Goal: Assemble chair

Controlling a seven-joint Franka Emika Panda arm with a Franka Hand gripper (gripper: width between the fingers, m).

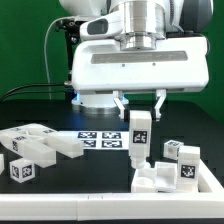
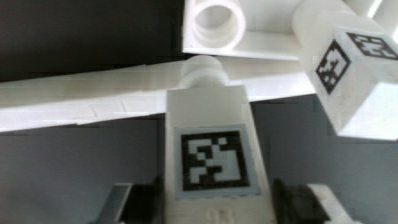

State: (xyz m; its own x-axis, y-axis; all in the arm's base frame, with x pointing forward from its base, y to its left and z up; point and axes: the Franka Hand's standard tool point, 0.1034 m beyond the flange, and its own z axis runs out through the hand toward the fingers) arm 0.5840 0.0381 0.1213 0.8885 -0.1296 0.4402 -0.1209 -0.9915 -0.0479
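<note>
You have a black tabletop (image 1: 60, 200) in front of a green wall (image 1: 25, 40). Your claw (image 1: 140, 106) is partly closed, pinching the top end of an upright white bar (image 1: 140, 140) of the chair, just to the exterior view's right of the marker board (image 1: 100, 138). Farther to that side of the marker board, tagged blocks (image 1: 165, 178) sit inside a low white rim (image 1: 207, 180). Loose parts (image 1: 35, 150) lie at the board's other side.
</note>
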